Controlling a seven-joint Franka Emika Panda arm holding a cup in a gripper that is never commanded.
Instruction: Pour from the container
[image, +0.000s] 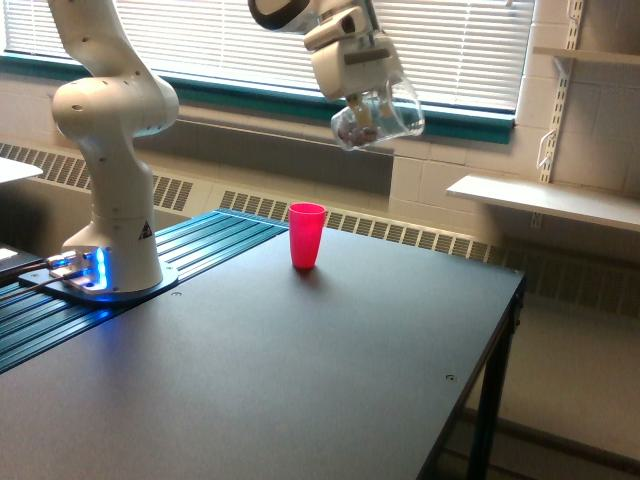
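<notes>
Hanging up near the top of the exterior view, the gripper (366, 103) is pinching the container (378, 117), a small clear cup with a little heap of dark bits sitting in its lower end. The cup is tipped well over onto its side, with the closed end toward the exterior view's left and the open mouth toward the exterior view's right. The fingers (358, 104) are clamped on the cup's wall, though the exact finger line is hard to make out through the clear plastic. The bits look like they're all inside; I can't see anything falling out.

So the container is up in the air, well above the table (330, 380), in front of the window blinds (440, 45) and the teal sill. Below it and a bit toward the exterior view's left stands the pink cup (306, 235), upright on the dark tabletop near the far edge, mouth up. The two cups are well apart vertically, nothing touching.

The arm's white base (112, 200) stands at the exterior view's left on a ribbed teal section of the table, with a blue light glowing at its foot. A white shelf (545, 200) hangs on the wall at the exterior view's right.
</notes>
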